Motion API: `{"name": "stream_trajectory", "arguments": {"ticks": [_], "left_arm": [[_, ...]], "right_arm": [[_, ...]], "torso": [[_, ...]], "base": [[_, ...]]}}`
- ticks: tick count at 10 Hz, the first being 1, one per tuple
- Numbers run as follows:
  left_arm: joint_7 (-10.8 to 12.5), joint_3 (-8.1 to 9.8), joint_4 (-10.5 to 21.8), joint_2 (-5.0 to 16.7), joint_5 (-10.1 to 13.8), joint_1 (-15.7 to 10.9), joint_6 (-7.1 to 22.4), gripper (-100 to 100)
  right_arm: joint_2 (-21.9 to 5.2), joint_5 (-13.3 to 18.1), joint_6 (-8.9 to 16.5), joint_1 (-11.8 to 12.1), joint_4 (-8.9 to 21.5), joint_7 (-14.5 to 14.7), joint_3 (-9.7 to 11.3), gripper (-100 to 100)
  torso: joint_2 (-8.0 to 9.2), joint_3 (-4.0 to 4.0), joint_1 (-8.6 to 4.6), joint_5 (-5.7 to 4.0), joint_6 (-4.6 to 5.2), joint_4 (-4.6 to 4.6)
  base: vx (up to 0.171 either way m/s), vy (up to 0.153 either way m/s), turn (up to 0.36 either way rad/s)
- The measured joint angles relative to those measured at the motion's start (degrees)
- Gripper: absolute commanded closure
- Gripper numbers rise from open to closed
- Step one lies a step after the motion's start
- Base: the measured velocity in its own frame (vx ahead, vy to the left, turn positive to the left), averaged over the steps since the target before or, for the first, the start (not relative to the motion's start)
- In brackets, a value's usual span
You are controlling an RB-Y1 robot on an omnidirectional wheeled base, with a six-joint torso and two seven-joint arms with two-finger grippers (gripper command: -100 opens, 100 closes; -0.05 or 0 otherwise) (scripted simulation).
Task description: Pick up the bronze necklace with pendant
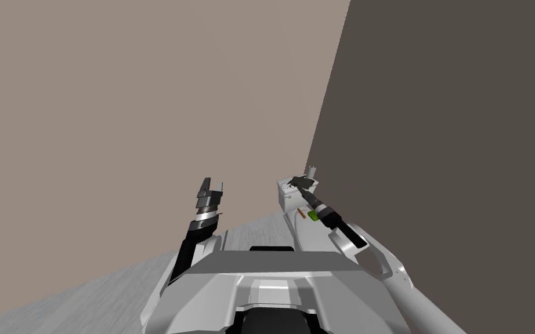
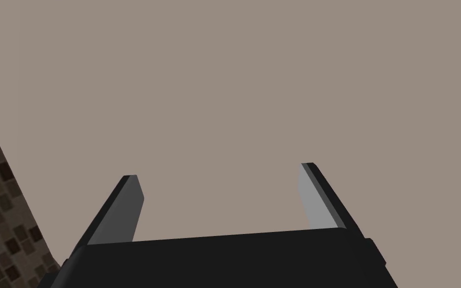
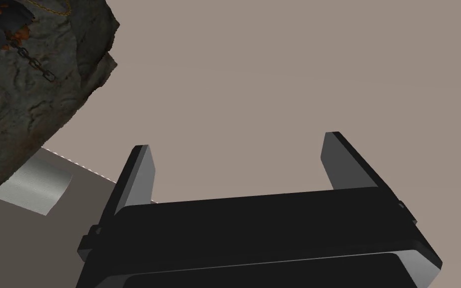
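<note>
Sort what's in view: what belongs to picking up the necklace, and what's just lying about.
For the job:
necklace chain
dark rough lump that bears it
right hand, open, near the lump

Lying about:
small green thing
short brown stick
grey cylinder
white stand near these three
left hand, open and idle

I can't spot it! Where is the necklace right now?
In the right wrist view, the necklace lies on a dark, rough lump, off to one side of the open right gripper, not between its fingers.
</note>
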Motion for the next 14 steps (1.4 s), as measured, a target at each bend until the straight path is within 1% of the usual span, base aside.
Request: {"name": "stream_trajectory", "arguments": {"ticks": [1,2,3,4,5,6,8,9,10,11,12,14], "left_arm": [[0.00,0.00,0.00,0.00,0.00,0.00,0.00,0],[0.00,0.00,0.00,0.00,0.00,0.00,0.00,0],[0.00,0.00,0.00,0.00,0.00,0.00,0.00,0],[0.00,0.00,0.00,0.00,0.00,0.00,0.00,0],[0.00,0.00,0.00,0.00,0.00,0.00,0.00,0],[0.00,0.00,0.00,0.00,0.00,0.00,0.00,0],[0.00,0.00,0.00,0.00,0.00,0.00,0.00,0],[0.00,0.00,0.00,0.00,0.00,0.00,0.00,0],[0.00,0.00,0.00,0.00,0.00,0.01,0.00,0],[0.00,0.00,0.00,0.00,0.00,0.00,0.00,0],[0.00,0.00,0.00,0.00,0.00,0.00,0.00,0],[0.00,0.00,0.00,0.00,0.00,0.01,0.00,0]], "right_arm": [[-1.70,-0.37,1.06,-0.86,1.92,1.16,0.84,-100],[-2.50,-0.59,2.08,-1.65,2.66,1.84,1.26,-100],[-3.55,-0.79,3.84,-2.29,2.94,2.69,1.84,-100],[-5.76,-1.46,5.54,-3.31,4.11,3.48,2.33,-100],[-6.71,-1.48,7.17,-4.62,5.85,4.79,3.50,-100],[-8.37,-1.81,8.69,-5.57,7.27,5.96,4.33,-100],[-10.45,-2.26,10.70,-6.46,8.85,7.01,5.05,-100],[-11.51,-2.38,12.25,-7.64,10.03,7.85,5.85,-100],[-12.12,-2.50,13.43,-8.20,10.52,8.32,6.19,-100],[-12.86,-2.62,14.82,-9.45,11.62,8.82,6.88,-100],[-14.56,-3.14,16.25,-10.68,13.00,9.25,7.52,-100],[-17.19,-3.50,19.43,-12.19,14.70,10.26,8.43,-100]], "torso": [[-0.01,-0.01,0.01,0.00,0.00,-0.01],[-0.01,-0.01,0.01,0.00,0.01,0.00],[-0.02,-0.01,0.03,0.01,0.00,0.00],[-0.04,-0.02,0.04,0.01,0.00,-0.01],[-0.06,-0.04,0.08,0.01,-0.01,-0.02],[-0.07,-0.04,0.09,0.02,0.00,-0.02],[-0.05,-0.03,0.08,0.02,0.01,-0.01],[-0.06,-0.04,0.11,0.02,0.00,-0.01],[-0.06,-0.03,0.09,0.02,0.02,-0.01],[-0.08,-0.05,0.08,0.02,0.00,-0.02],[-0.10,-0.05,0.13,0.03,0.01,-0.02],[-0.13,-0.08,0.16,0.04,0.01,-0.03]], "base": [[-0.002,0.007,0.030],[0.001,0.010,0.056],[0.002,0.019,0.098],[0.007,0.025,0.110],[0.010,0.028,0.098],[0.008,0.019,0.023],[0.008,0.029,0.084],[0.012,0.021,0.038],[0.015,0.021,0.059],[0.018,0.039,0.106],[0.029,0.046,0.117],[0.025,0.034,0.077]]}}
